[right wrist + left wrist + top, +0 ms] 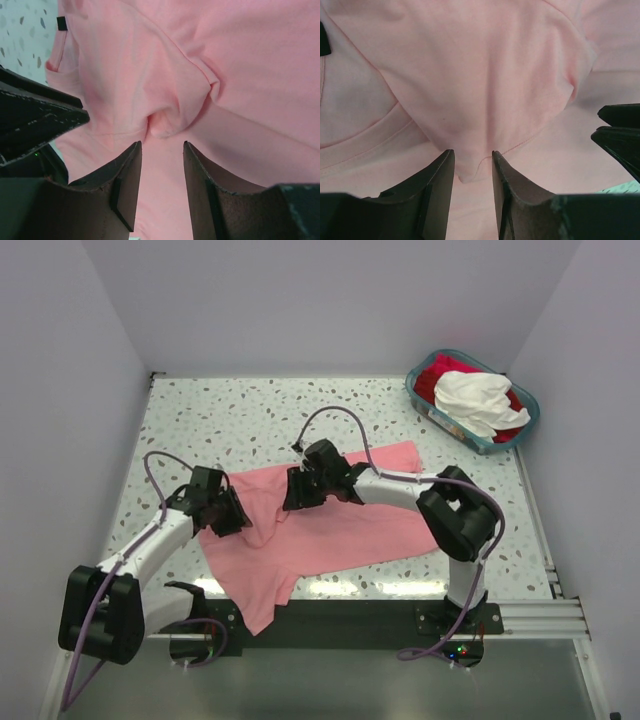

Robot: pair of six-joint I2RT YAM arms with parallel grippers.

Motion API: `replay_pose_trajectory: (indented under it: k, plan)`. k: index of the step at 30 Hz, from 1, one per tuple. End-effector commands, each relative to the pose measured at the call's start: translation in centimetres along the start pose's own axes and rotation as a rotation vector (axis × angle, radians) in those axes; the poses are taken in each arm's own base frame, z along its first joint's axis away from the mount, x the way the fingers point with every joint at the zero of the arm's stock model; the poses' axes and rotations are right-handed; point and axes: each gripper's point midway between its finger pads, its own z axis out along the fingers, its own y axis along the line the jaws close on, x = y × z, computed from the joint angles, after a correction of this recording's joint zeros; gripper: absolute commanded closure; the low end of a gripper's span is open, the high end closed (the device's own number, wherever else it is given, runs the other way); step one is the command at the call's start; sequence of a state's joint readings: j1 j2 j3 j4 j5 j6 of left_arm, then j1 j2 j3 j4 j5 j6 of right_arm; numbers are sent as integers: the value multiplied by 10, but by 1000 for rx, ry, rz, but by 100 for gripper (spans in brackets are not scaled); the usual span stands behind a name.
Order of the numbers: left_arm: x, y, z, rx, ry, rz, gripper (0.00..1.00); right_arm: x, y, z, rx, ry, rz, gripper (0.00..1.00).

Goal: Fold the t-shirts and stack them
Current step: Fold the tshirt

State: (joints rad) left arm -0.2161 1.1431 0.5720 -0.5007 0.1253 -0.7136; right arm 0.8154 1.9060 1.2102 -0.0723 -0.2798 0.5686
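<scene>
1. Pink t-shirt (340, 525) lies spread on the speckled worktop (230, 415), rumpled, roughly in the middle and near the arms. One near corner drapes over the front edge onto the dark rail.
2. Left hand (228, 512) is low over the shirt's left side. The wrist view shows its two dark fingers (437, 185) apart. A raised fold of pink cloth runs down to a point in the mouth of the gap and is not pinched on both sides. Reads as released, grasping nothing.
3. Right hand (300, 490) is low over the shirt's upper middle, close beside the left hand. Its own view shows the fingers (125, 190) spread. A bunched pucker of cloth sits just ahead of the tips, clear of both. Also released, nothing held.
4. Each wrist view catches the other hand's dark fingers at the frame edge, so the two are near but apart.
5. Small dark neck tag (61, 23) shows at the shirt's collar, with speckled worktop just beyond it.
6. Teal basket (462, 433) stands at the far right corner, well away from both hands. A white t-shirt (478, 400) is heaped in it on top of a red t-shirt (432, 372).
</scene>
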Motion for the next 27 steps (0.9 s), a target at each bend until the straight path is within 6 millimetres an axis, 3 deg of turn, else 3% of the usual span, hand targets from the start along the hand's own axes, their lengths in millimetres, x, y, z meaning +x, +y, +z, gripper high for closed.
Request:
replay_pose_trajectory:
  k: [1, 16, 21, 27]
  plan:
    - [0, -4, 4, 33, -5, -3, 59, -8, 12, 12, -29, -56, 165, 58]
    - [19, -2, 11, 63, 66, 34, 56, 10, 7, 37, -8, -29, 277, 60]
    - [22, -4, 12, 76, 82, 42, 56, 13, 2, 39, 5, -28, 289, 68]
    - [23, -6, 12, 83, 84, 45, 64, 14, -1, 38, 23, -26, 281, 85]
